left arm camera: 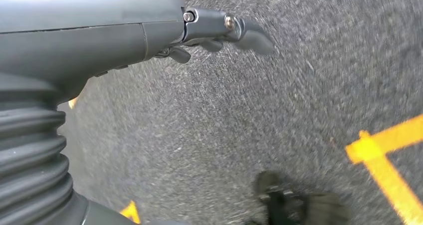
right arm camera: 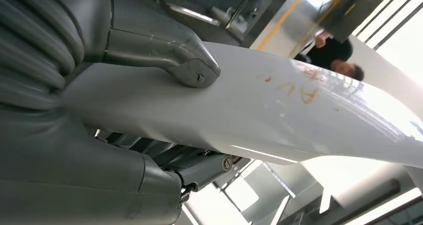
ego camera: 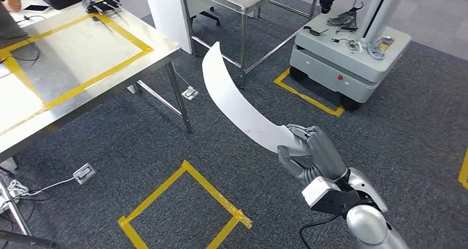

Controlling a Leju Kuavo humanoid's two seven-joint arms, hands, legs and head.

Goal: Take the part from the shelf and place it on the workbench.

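Fingers of the right hand (ego camera: pixel 309 155) clasped one end of the white curved part (ego camera: pixel 234 102), which hung over grey carpet (ego camera: pixel 138 144), right of the steel workbench (ego camera: pixel 83 56). Left hand (left arm camera: pixel 219 30) held nothing, fingers loosely apart.

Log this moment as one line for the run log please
phase: carrying | right hand: grips white curved part at one end | left hand: holds nothing, over carpet | workbench: part not yet on it

Markings: one handwritten inscription, not legible.
Orange scrawl on the white part (right arm camera: pixel 279 110), resembling "AV" plus further strokes; exact characters cannot be made out. No other readable text.
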